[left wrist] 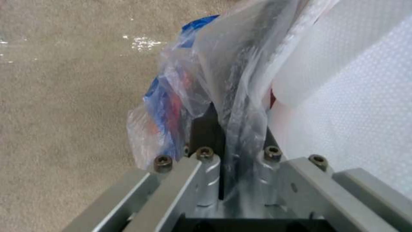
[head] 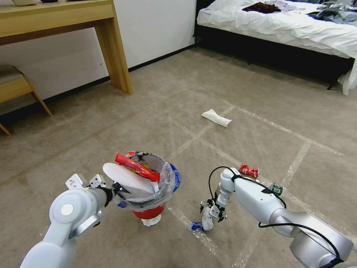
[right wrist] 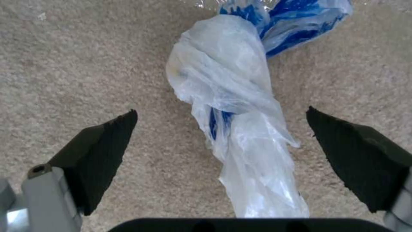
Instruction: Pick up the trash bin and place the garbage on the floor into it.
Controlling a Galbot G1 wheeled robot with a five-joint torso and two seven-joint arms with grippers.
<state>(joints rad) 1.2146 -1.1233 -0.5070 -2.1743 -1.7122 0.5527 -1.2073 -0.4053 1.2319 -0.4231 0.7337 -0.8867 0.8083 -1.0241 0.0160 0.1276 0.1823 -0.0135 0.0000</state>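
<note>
Taped beige floor (head: 260,93) carries a slipper (head: 216,118), wrapper (head: 248,170), bottle (head: 274,188).

The trash bin (head: 150,193) sits low on the left, a slipper (head: 126,178) and a wrapper (head: 137,167) in it. Right of it a twisted plastic bag (head: 205,222) lies on the floor (head: 260,111). Farther right lie another wrapper (head: 248,170) and a bottle (head: 274,188); beyond them, a folded paper (head: 216,118).

- A wooden desk (head: 74,22) stands against the white wall (head: 156,29) at the upper left.
- A wooden stool (head: 15,85) sits at the left edge, below the desk.
- A bed (head: 282,26) with white bedding fills the upper right, clothes (head: 264,7) heaped on top.
</note>
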